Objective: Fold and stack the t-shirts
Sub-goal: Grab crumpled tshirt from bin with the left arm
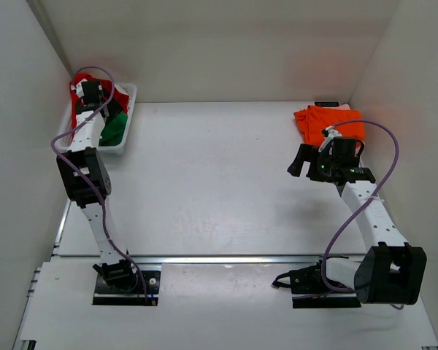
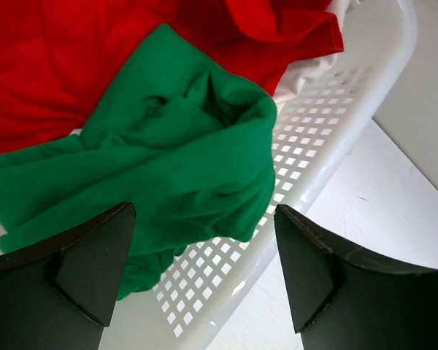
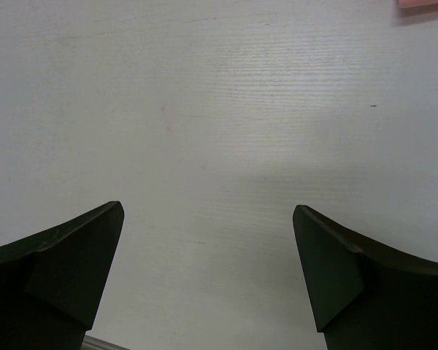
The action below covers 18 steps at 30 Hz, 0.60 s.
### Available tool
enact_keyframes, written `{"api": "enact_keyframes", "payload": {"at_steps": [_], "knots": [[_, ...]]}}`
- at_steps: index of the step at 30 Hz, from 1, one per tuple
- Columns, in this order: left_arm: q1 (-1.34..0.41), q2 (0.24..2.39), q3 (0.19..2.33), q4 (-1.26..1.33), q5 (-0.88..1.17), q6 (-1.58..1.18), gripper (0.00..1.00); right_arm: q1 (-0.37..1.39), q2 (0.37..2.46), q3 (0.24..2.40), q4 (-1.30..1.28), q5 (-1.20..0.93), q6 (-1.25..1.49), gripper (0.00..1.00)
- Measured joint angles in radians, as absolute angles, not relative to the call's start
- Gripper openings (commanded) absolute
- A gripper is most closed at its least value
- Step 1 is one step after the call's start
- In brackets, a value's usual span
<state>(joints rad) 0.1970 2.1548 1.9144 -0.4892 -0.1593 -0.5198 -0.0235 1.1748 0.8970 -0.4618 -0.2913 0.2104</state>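
Note:
A crumpled bright green t-shirt [image 2: 160, 168] lies in the white lattice basket [image 2: 328, 124] on top of a red t-shirt [image 2: 66, 65]; a bit of white cloth [image 2: 306, 73] shows under the red one. My left gripper [image 2: 204, 255] is open just above the green shirt's edge and the basket wall, holding nothing. In the top view the green shirt [image 1: 115, 130] and red shirt [image 1: 79, 82] show beside the left gripper [image 1: 95, 95]. A folded orange t-shirt [image 1: 328, 120] lies at the back right on a pale pink one [image 1: 343, 107]. My right gripper [image 1: 301, 160] is open and empty above bare table [image 3: 219, 131].
The basket [image 1: 128, 95] stands at the table's back left corner against the left wall. White walls close in the table on the left, back and right. A pink corner [image 3: 423, 3] shows at the top right of the right wrist view.

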Motion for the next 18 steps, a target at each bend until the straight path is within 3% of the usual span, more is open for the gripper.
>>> {"api": "enact_keyframes", "payload": {"at_steps": [6, 8, 9, 11, 12, 18], "knots": [[0.201, 2.207, 1.98, -0.528, -0.184, -0.512, 0.92, -0.035, 1.175, 0.897, -0.462, -0.302, 0.211, 0.99], [0.201, 2.223, 1.98, -0.537, -0.19, -0.511, 0.84, -0.035, 1.175, 0.897, -0.46, -0.309, 0.212, 0.99], [0.201, 2.23, 1.98, -0.541, -0.193, -0.508, 0.79, -0.035, 1.175, 0.897, -0.46, -0.311, 0.213, 1.0], [0.201, 2.252, 1.99, -0.552, -0.195, -0.503, 0.23, -0.035, 1.175, 0.897, -0.457, -0.318, 0.214, 0.99], [0.201, 2.271, 2.015, -0.571, -0.194, -0.498, 0.0, -0.035, 1.175, 0.897, -0.456, -0.32, 0.215, 0.99], [0.194, 2.294, 2.072, -0.601, -0.19, -0.476, 0.0, -0.032, 1.172, 0.897, -0.455, -0.323, 0.226, 0.99]]}}
